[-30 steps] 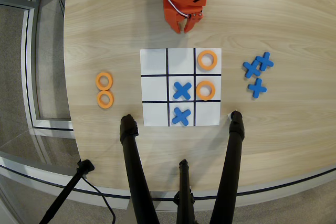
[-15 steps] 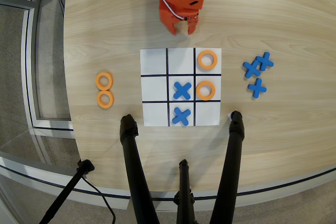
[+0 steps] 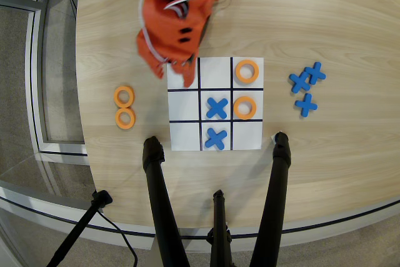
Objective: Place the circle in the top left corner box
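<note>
My orange gripper [image 3: 174, 77] reaches in from the top of the overhead view and hangs over the top left corner box [image 3: 177, 84], hiding much of that cell. Its two tips look spread apart, with nothing visible between them. Two orange circles lie on the sheet: one [image 3: 247, 71] in the top right cell, one [image 3: 244, 107] in the middle right cell. Two more circles [image 3: 124, 96] [image 3: 125, 118] lie on the wooden table left of the sheet. No circle shows in the visible part of the top left cell.
Blue X pieces sit in the centre cell [image 3: 216, 107] and the bottom middle cell [image 3: 215, 137]. Three more blue X pieces [image 3: 306, 85] lie right of the sheet. Black tripod legs [image 3: 159, 198] [image 3: 275, 192] cross the table's near edge.
</note>
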`<state>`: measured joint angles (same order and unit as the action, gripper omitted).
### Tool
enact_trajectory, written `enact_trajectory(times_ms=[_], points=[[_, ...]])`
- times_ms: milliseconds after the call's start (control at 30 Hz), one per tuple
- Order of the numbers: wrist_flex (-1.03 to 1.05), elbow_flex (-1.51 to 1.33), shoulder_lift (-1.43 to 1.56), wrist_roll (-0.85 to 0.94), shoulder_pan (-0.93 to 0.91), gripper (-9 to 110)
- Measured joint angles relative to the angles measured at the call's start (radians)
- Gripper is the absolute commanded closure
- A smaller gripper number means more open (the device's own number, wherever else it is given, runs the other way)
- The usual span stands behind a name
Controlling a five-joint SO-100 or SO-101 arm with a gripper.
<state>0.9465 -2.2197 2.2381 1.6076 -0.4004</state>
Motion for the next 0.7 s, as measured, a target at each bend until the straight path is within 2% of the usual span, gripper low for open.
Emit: enact_trajectory(times_ms=[133,333,700], points=[[-0.078,0.155,-0.204,-0.011,-0.071,82],[-0.333,0.187,-0.442,-0.011,-0.137,82],[-0.606,0.141,-0.607,0.015,-0.213,82]])
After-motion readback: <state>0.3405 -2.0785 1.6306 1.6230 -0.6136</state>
